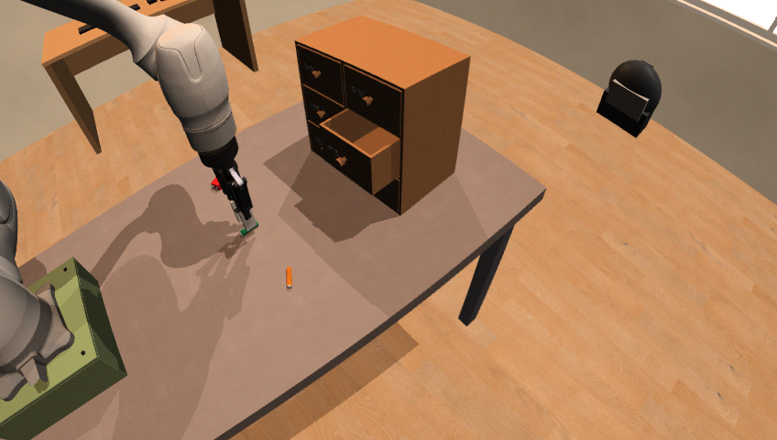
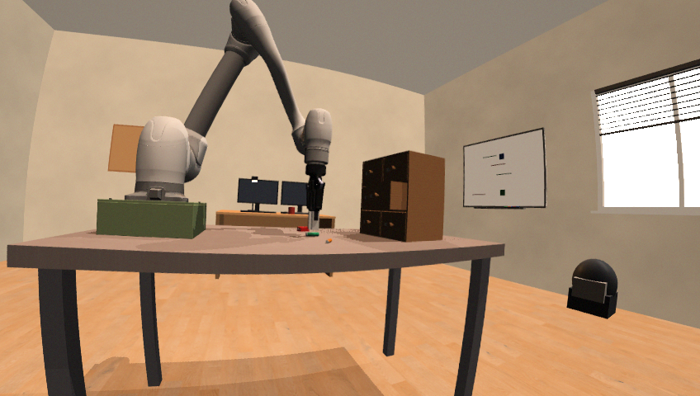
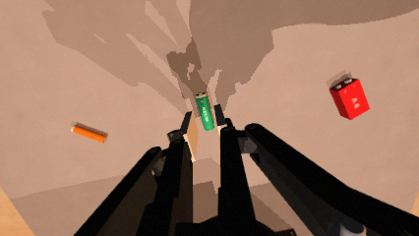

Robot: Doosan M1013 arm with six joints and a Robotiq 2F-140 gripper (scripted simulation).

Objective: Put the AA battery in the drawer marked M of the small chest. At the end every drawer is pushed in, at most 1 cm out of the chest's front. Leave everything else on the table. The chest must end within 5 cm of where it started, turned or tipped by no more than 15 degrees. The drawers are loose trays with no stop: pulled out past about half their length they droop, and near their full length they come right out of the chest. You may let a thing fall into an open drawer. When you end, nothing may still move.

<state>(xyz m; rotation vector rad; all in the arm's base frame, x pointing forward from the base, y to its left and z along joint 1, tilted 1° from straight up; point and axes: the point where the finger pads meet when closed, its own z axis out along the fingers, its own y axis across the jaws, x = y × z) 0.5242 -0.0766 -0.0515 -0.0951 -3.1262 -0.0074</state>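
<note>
A green battery (image 1: pixel 245 232) (image 2: pixel 312 234) (image 3: pixel 205 113), apparently the AA, lies on the table. My gripper (image 1: pixel 248 224) (image 2: pixel 313 228) (image 3: pixel 206 118) points down at it. The fingers are partly open, one on each long side of the battery, with small gaps in the wrist view. The small chest (image 1: pixel 432 136) (image 2: pixel 425 195) has dark drawer fronts with knobs. Its middle right drawer (image 1: pixel 385 166) (image 2: pixel 398 195) is pulled out, and no thing shows in its visible part. The other drawers look pushed in. I cannot read the drawer letters.
An orange battery (image 1: pixel 289 277) (image 2: pixel 328 241) (image 3: pixel 89 134), thinner than the green one, lies to one side. A red block battery (image 1: pixel 216 183) (image 2: pixel 302 228) (image 3: pixel 349 99) lies on the other side. The arm's green base box (image 1: pixel 103 340) (image 2: pixel 147 218) stands at the table's other end.
</note>
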